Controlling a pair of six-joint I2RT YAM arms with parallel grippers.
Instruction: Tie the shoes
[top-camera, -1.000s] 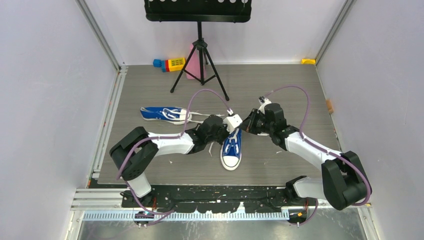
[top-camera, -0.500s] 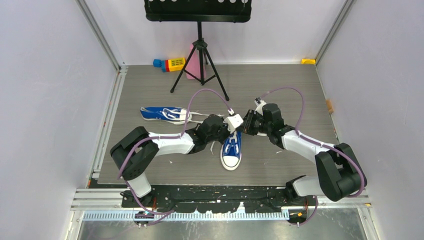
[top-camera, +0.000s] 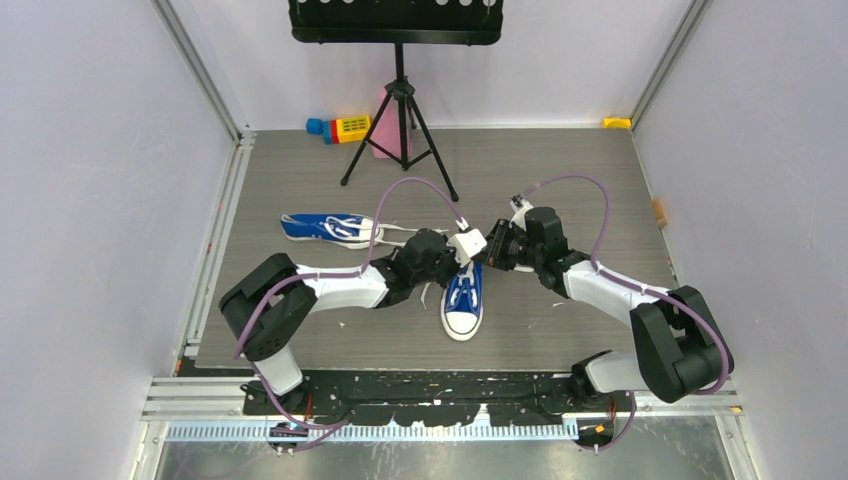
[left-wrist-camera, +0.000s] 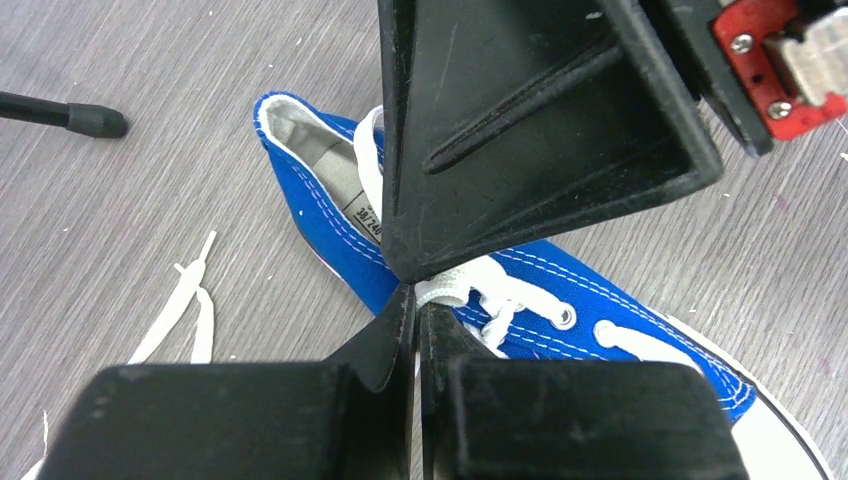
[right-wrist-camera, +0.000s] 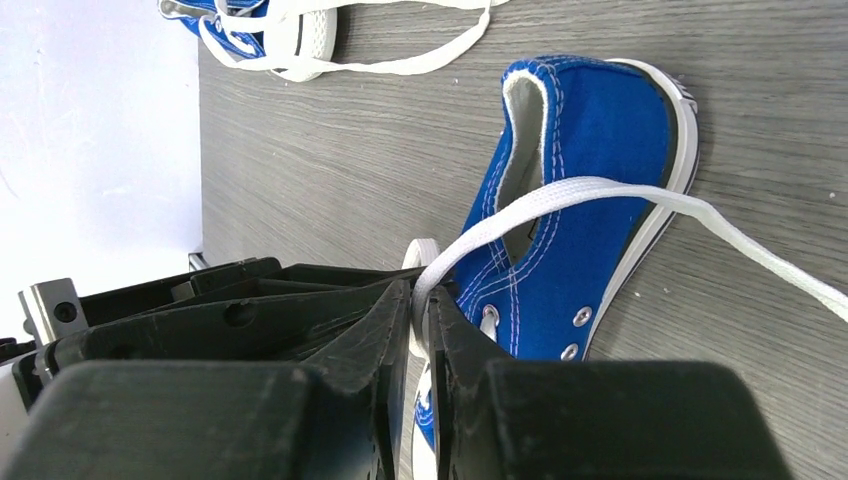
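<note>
One blue shoe (top-camera: 463, 297) stands mid-table, white toe toward the near edge; it also shows under both wrists (left-wrist-camera: 600, 290) (right-wrist-camera: 590, 150). The other shoe (top-camera: 325, 227) lies on its side to the left (right-wrist-camera: 270, 25). Both grippers meet tip to tip over the first shoe's tongue. My left gripper (top-camera: 470, 262) (left-wrist-camera: 415, 295) is shut, pinching a white lace loop (left-wrist-camera: 455, 280) at its tips. My right gripper (top-camera: 487, 256) (right-wrist-camera: 420, 295) has its jaws a narrow gap apart, and a long lace (right-wrist-camera: 600, 190) runs between them and arcs over the heel.
A black tripod stand (top-camera: 400, 110) stands at the back, with one foot (left-wrist-camera: 90, 120) near the shoe. Coloured blocks (top-camera: 340, 128) lie by the back wall. A loose lace end (left-wrist-camera: 185, 310) trails on the grey tabletop. Walls close in both sides.
My right arm has barely moved, its fingertips still meeting the left gripper over the shoe, and its jaws have parted slightly. The left arm has stayed put.
</note>
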